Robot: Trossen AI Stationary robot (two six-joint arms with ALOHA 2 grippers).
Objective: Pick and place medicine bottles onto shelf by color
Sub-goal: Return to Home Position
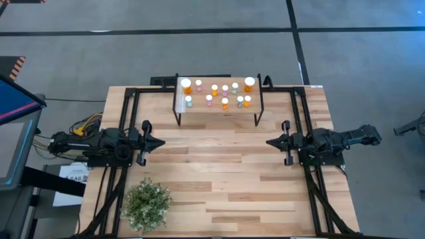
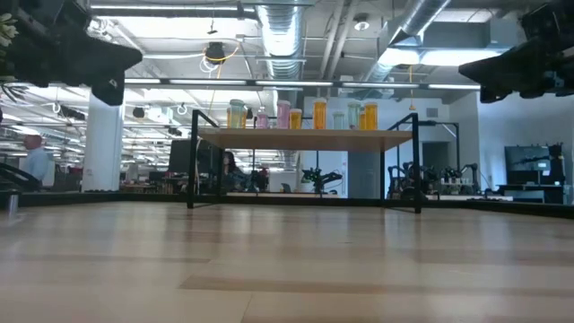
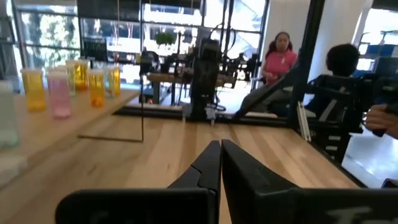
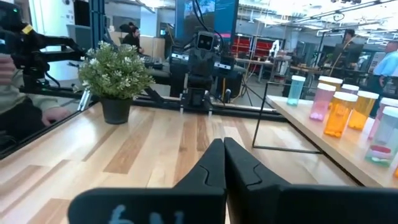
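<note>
Medicine bottles (image 1: 225,88) all up on the shelf (image 1: 199,110) at the far edge of the worktop (image 1: 219,172), in two loose rows. From above, mostly white caps, so body colours hard to read and the exact count uncertain. Low view: medicine bottles (image 2: 320,114) as orange, pink and pale teal bodies side by side on the shelf (image 2: 305,137), rear row partly hidden behind the front one.

Left gripper (image 1: 161,141) over the worktop's left side, right gripper (image 1: 269,141) over its right, tips pointed at each other and well apart. Fingers (image 3: 208,165) of the left pressed together and empty; fingers (image 4: 211,163) of the right likewise.

Both arms cut off by the upper frame of the low view, only dark undersides visible. Outermost bottles clipped by the frame edge in both wrist views. Potted plant (image 1: 146,204) near the front left corner. People (image 3: 280,56) in the room beyond, blurred.
</note>
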